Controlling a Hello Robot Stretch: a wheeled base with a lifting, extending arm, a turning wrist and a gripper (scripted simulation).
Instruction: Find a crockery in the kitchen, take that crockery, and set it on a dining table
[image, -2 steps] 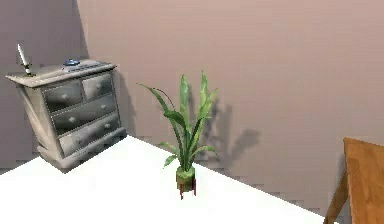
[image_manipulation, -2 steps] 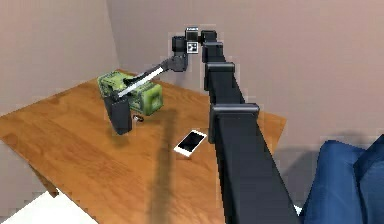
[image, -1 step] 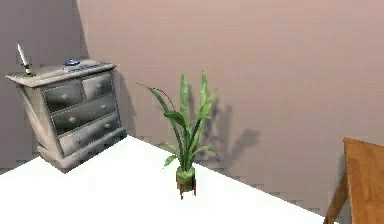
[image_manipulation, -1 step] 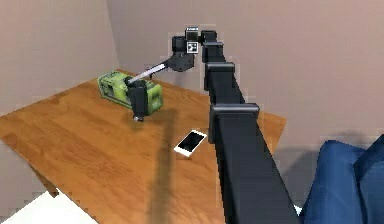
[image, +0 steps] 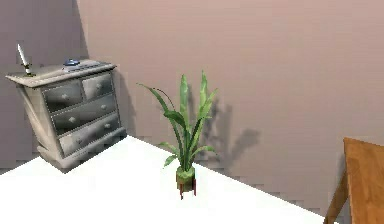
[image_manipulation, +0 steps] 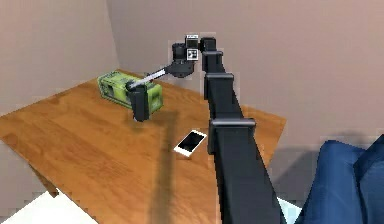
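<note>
- Wooden bench (image_manipulation: 90, 130) carries a white phone (image_manipulation: 191, 143) and a green box (image_manipulation: 113, 86).
- Grey dresser (image: 75, 110) bears a slim pale thing (image: 23, 57) and a dark blob (image: 71, 63).
- Floor (image: 100, 185) carries a potted plant (image: 186, 135).

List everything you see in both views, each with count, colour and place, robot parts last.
dresser: one, grey, forward view's left, against the wall
small things on the dresser: two, a pale pointed one and a bluish one
potted plant: one, green, on the white floor
wooden table: one, brown, arm side view's left
green box: one, on the table's far side
phone: one, white, flat on the table
seat: one, blue, arm side view's lower right
arm: one, dark, above the table; jaws by the green box, cannot tell whether they hold anything
</note>
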